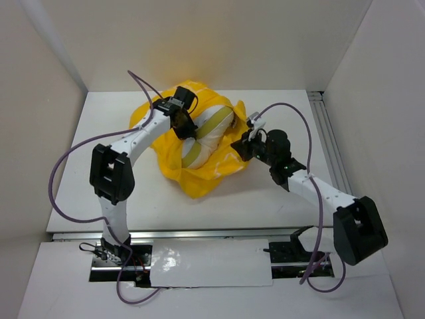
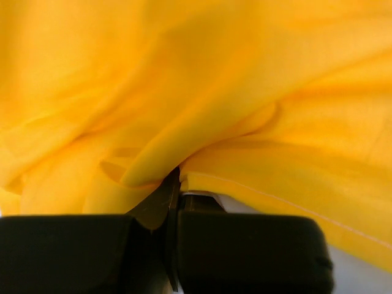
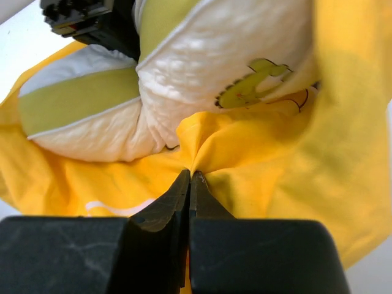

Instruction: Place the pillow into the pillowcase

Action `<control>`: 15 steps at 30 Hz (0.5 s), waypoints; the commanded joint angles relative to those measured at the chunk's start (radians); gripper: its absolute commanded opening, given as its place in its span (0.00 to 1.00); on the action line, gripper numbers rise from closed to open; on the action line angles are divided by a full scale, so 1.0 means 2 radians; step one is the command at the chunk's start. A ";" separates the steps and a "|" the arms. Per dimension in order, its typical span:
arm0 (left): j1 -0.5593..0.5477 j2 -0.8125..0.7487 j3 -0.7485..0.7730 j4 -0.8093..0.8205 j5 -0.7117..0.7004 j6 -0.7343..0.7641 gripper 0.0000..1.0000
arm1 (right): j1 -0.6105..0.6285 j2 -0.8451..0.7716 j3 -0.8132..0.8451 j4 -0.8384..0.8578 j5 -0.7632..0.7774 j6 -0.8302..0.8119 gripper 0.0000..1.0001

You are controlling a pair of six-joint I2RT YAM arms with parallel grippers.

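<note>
The yellow pillowcase point(image 1: 192, 178) lies crumpled near the middle of the white worktop point(image 1: 265, 203), with the white pillow point(image 1: 207, 135) bunched and bent on top of it, partly wrapped by the fabric; pale yellow-green strips run across the pillow's puffy surface. The left pincer point(image 2: 174, 179) is at the pillow's far-left side, its tips pressed together on a fold of the yellow cloth, which fills nearly all of the left wrist view. The right pincer point(image 3: 190, 177) is at the pillow's right side, also pressed together, pinching a gathered peak of pillowcase fabric just below the pillow's bulging white edge. In the right wrist view the black body of the left arm shows at the top left, against the pillow.
</note>
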 commanded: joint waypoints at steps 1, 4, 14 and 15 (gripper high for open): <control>0.029 0.054 -0.002 -0.026 -0.149 -0.007 0.00 | -0.019 -0.073 0.009 0.006 -0.012 0.012 0.00; 0.023 0.079 0.026 -0.050 -0.154 -0.021 0.00 | -0.025 -0.093 0.009 0.000 -0.012 0.016 0.00; 0.004 0.127 0.078 -0.108 -0.176 -0.035 0.00 | -0.045 -0.136 0.015 0.043 -0.066 0.064 0.00; -0.003 0.127 0.078 -0.089 -0.164 -0.025 0.00 | -0.045 -0.136 0.010 0.058 -0.072 0.064 0.00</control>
